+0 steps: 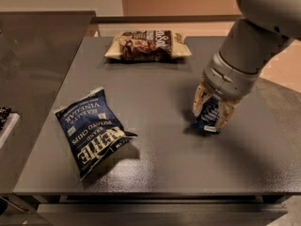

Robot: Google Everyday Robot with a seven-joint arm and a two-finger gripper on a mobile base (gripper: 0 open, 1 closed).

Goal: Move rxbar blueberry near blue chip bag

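The blue chip bag, a puffy dark blue Kettle bag with white lettering, lies at the front left of the grey table. The rxbar blueberry, a small dark navy wrapper with pale text, is held tilted between the fingers of my gripper at the right of the table, just above the surface. The gripper is shut on the bar, well to the right of the chip bag. The grey arm reaches down from the upper right.
A tan-and-brown snack bag lies at the back of the table. A dark counter adjoins the table on the left. The table's front edge runs along the bottom.
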